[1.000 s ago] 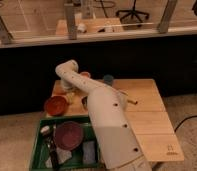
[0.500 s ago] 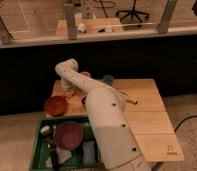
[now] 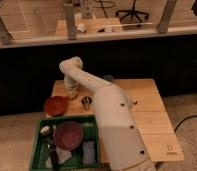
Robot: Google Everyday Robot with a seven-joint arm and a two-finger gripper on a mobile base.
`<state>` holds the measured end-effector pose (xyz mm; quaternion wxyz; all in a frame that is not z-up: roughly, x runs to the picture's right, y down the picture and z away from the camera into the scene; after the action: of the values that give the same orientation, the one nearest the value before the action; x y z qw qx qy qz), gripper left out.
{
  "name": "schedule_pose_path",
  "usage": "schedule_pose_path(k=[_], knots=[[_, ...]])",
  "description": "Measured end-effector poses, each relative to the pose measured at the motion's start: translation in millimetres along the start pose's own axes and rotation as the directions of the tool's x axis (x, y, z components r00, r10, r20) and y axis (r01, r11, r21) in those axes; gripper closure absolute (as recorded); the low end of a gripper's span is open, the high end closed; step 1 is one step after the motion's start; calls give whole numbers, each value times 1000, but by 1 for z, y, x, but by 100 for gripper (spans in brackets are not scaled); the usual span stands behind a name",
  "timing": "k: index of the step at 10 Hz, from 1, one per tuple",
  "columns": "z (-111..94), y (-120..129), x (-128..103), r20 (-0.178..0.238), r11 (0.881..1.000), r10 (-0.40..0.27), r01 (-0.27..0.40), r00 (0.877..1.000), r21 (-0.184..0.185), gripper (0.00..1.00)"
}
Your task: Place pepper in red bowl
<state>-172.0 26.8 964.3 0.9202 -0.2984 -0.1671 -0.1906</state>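
The red bowl [image 3: 55,105] sits on the left end of the wooden table [image 3: 147,120], shallow and terracotta inside. My white arm rises from the lower middle, bends at the table's back edge and comes down again. The gripper [image 3: 72,91] hangs low over the table, just right of and behind the red bowl. A small orange-yellow bit [image 3: 72,95] shows at its tip; I cannot tell whether this is the pepper. No other pepper shows.
A small metal cup [image 3: 85,102] stands right of the gripper. A teal object [image 3: 108,78] sits at the table's back edge. A green bin [image 3: 40,150] in front holds a maroon bowl [image 3: 68,135] and several small items. A dark counter stands behind.
The arm's upper bend has shifted slightly to the right. The gripper stays low beside the red bowl. The bowl and the cup have not moved.
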Motion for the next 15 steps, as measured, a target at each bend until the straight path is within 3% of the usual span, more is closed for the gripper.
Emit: schedule_pose_path(k=[3,5,9,13,15], knots=[[-42,-3,11,-3,995,52,-52,999,85,93],[-56,-3,22,-14,987,100,-97,995,129,93],[-76,3,22,28,980,102,-105,994,169,93],[-90,43,-27,49,986,-18,9,999,164,93],[-91,45,-54,65,984,-78,67,995,163,93]])
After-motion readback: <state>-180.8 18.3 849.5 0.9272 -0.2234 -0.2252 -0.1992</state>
